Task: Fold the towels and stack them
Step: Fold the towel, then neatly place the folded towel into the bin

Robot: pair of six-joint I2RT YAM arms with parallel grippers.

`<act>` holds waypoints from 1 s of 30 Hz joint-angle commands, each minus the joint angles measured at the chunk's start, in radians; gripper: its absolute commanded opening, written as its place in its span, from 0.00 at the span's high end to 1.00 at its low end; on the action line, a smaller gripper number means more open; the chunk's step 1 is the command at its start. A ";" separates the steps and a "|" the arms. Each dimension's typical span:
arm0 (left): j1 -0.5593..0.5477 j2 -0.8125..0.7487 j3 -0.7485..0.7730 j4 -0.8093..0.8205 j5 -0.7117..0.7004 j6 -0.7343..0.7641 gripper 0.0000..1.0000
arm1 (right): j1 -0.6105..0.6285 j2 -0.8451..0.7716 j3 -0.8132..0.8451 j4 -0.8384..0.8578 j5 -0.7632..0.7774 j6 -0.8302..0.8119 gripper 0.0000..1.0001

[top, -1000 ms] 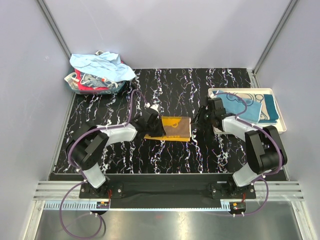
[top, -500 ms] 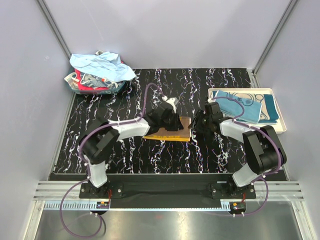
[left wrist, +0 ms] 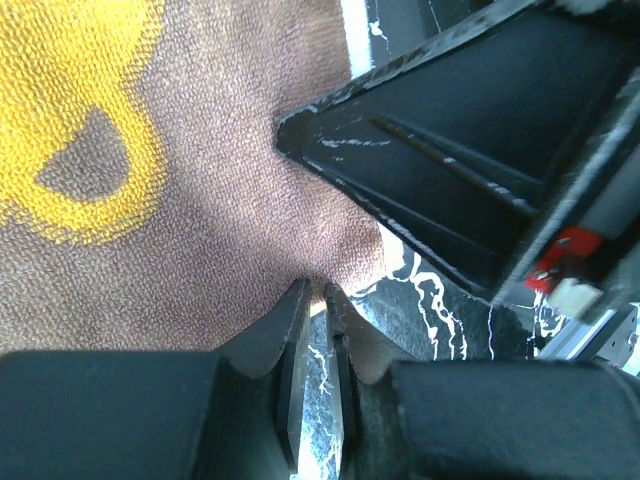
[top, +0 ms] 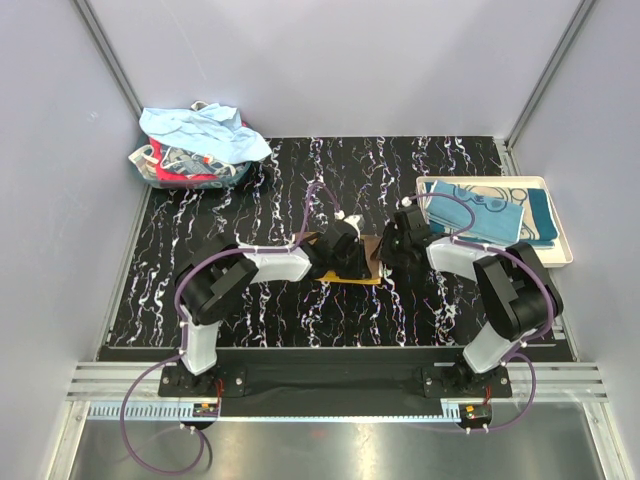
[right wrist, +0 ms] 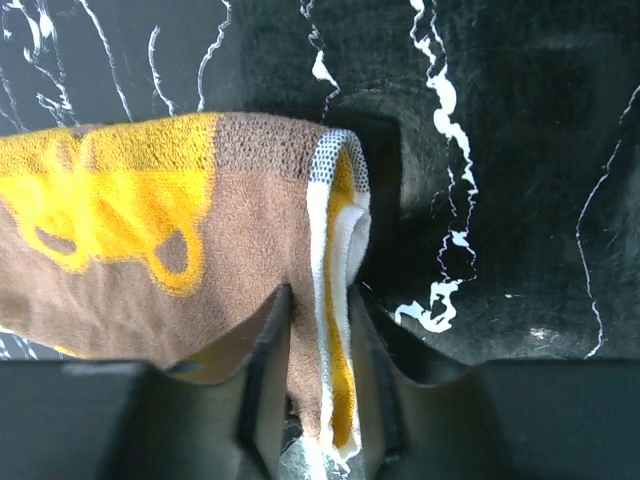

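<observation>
An orange-yellow and brown towel [top: 370,268] lies at the table's centre, mostly covered by both grippers. My left gripper [top: 352,258] sits over it, and in the left wrist view the left gripper [left wrist: 315,290] has its jaws almost together, tips at the brown towel's edge. My right gripper [top: 388,252] meets it from the right. In the right wrist view the right gripper [right wrist: 318,295] is shut on the towel [right wrist: 150,250], with the layered white and yellow edge between its fingers. Other towels [top: 195,145] are heaped at the back left.
A white tray [top: 560,240] at the right holds folded teal and light blue towels [top: 490,215]. The right gripper's black body [left wrist: 470,170] fills the left wrist view's upper right, close to the left jaws. Grey walls enclose the black marbled table [top: 250,310].
My left gripper has swept right across the towel, leaving its left edge in place. The right gripper has edged left and closed in on the towel's right edge.
</observation>
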 commanded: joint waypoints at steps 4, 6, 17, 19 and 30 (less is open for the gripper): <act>-0.006 -0.060 0.004 0.029 -0.004 -0.003 0.84 | 0.024 0.029 0.036 -0.107 0.127 -0.037 0.87; -0.006 -0.105 0.021 0.003 -0.004 -0.005 0.84 | 0.031 0.027 0.048 -0.145 0.160 -0.053 0.98; 0.026 -0.599 0.124 -0.422 -0.148 0.119 0.81 | 0.042 -0.034 0.245 -0.446 0.432 -0.260 1.00; 0.046 -0.664 0.115 -0.491 -0.139 0.167 0.80 | 0.042 -0.028 0.312 -0.513 0.472 -0.303 1.00; 0.119 -0.920 0.015 -0.683 -0.278 0.355 0.78 | 0.041 -0.016 0.602 -0.684 0.720 -0.482 1.00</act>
